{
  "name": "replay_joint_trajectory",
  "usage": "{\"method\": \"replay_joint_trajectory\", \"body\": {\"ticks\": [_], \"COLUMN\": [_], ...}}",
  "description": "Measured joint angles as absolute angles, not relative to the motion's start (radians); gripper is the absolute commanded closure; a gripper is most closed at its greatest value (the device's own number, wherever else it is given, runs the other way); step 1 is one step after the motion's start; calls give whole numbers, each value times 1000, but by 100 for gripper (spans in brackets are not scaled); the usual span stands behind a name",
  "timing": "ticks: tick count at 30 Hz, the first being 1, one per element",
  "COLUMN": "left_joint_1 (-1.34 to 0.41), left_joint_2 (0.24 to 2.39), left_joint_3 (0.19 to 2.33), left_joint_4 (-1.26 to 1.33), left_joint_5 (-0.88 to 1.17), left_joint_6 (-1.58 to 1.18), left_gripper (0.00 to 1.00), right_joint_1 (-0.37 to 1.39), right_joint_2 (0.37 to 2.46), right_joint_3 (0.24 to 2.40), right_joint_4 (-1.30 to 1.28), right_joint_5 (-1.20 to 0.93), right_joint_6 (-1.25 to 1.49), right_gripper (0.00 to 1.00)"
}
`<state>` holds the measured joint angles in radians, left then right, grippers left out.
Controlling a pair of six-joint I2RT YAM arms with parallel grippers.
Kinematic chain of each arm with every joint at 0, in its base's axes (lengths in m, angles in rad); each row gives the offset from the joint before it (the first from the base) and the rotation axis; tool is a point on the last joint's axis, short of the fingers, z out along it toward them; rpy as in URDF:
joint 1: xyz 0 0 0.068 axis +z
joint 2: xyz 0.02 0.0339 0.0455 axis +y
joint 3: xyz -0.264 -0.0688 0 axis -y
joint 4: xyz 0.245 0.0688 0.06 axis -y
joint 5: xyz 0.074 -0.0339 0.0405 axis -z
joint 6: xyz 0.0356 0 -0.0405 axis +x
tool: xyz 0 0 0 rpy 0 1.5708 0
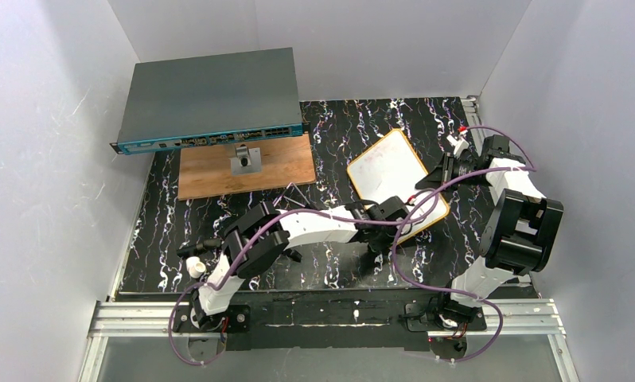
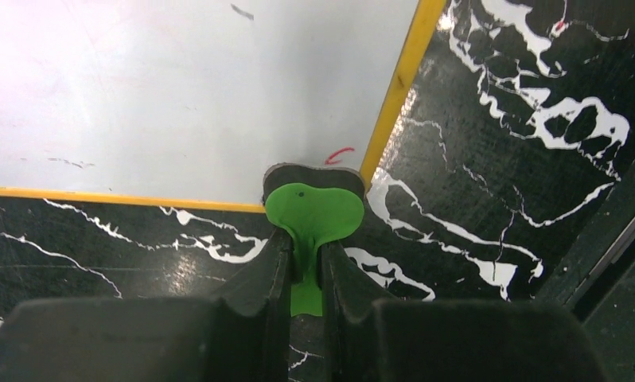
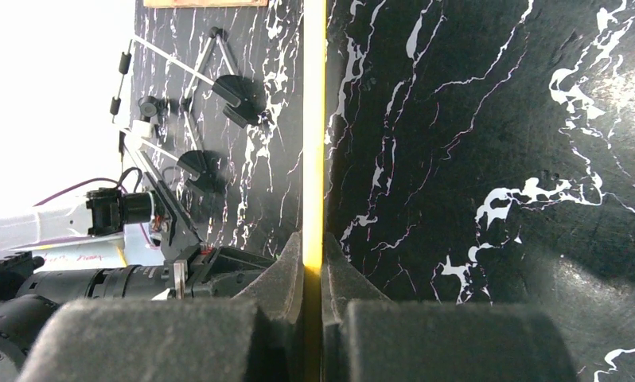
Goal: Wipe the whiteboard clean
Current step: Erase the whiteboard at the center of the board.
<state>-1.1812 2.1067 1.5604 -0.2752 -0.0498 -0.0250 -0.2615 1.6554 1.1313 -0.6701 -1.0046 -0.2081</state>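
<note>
Eraser point(image 2: 313, 213) beside red mark point(image 2: 340, 154); left wrist only

Black marbled worktop point(image 1: 338, 119). At 11 o'clock, a grey network switch point(image 1: 211, 99), its near edge over the far edge of a wooden board point(image 1: 207, 175). A small grey bracket point(image 1: 245, 160) stands on the board. At 8 o'clock, a small white cylinder point(image 1: 195, 268) sits near the worktop's edge.
</note>
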Motion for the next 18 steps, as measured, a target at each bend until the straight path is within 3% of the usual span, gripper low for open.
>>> {"method": "replay_joint_trajectory", "body": {"ticks": [18], "left_joint_1": [-1121], "left_joint_2": [2201], "left_joint_3": [1839], "left_joint_4": [-314], "left_joint_5": [-2], "left_joint_6": [4], "left_gripper": [100], "right_joint_1": [-268], "right_joint_2": [1648], "right_joint_3": [1131], "right_joint_4": [-636], "right_joint_5": [-1008], "right_joint_6": [-205], "right_gripper": [99]}}
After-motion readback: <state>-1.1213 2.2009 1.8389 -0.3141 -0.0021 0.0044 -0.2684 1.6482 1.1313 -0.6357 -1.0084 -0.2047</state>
